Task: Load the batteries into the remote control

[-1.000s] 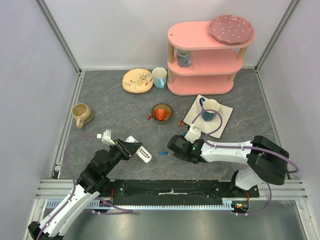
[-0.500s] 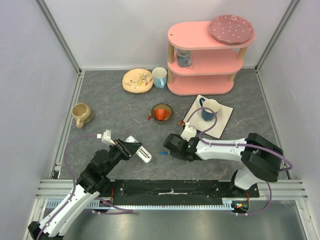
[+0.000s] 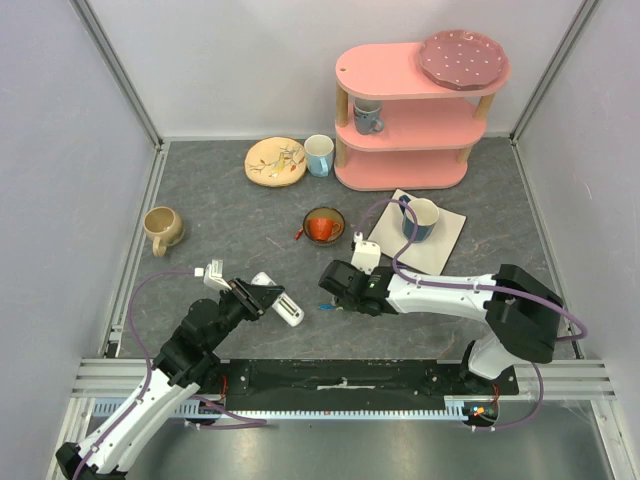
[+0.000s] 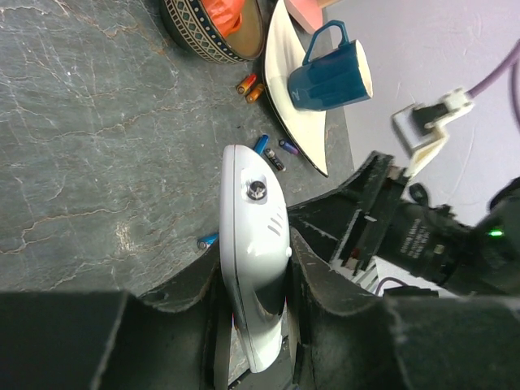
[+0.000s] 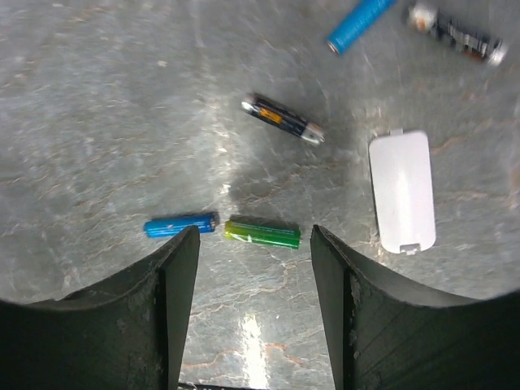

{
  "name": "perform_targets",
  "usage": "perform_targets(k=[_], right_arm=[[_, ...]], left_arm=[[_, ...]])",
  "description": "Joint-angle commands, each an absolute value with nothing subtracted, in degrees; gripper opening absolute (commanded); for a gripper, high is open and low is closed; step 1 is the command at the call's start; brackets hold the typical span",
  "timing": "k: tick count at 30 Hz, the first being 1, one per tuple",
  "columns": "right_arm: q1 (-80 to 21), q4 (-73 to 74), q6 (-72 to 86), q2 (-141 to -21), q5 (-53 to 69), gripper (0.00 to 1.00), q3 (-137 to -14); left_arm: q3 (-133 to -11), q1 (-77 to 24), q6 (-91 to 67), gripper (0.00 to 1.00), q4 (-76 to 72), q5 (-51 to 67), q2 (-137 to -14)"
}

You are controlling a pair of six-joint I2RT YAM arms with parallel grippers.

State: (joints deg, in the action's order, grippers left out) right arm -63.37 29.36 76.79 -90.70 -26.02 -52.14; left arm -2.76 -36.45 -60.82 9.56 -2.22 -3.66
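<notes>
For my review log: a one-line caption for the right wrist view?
Open right gripper above a green battery, a blue battery end to end with it, a white cover lying nearby.

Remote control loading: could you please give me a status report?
Left end effector shut on remote control. Right end effector open, over green battery. Blue battery right beside it.

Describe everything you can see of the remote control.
The remote control is a slim white bar of smooth plastic with a rounded end, a small round dark fitting and short slits near it. The left gripper clamps its near half from both sides; its far end sticks out free over the grey table.
</notes>
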Motion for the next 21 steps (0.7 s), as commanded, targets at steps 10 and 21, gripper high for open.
perform_targets(k=[10,21], right_arm=[[-63.9,26.1,12.76,-81.91,-14.95,0.59,-52.03],[-63.46,18.9,9.93,-86.92,-9.85,0.48,-49.57]], left_arm=[[-0.44,-36.21,-59.59,0.02,10.72,-1.14,-2.99],[-1.49,-36.21,-58.54,0.02,13.27,-1.58,-1.5]])
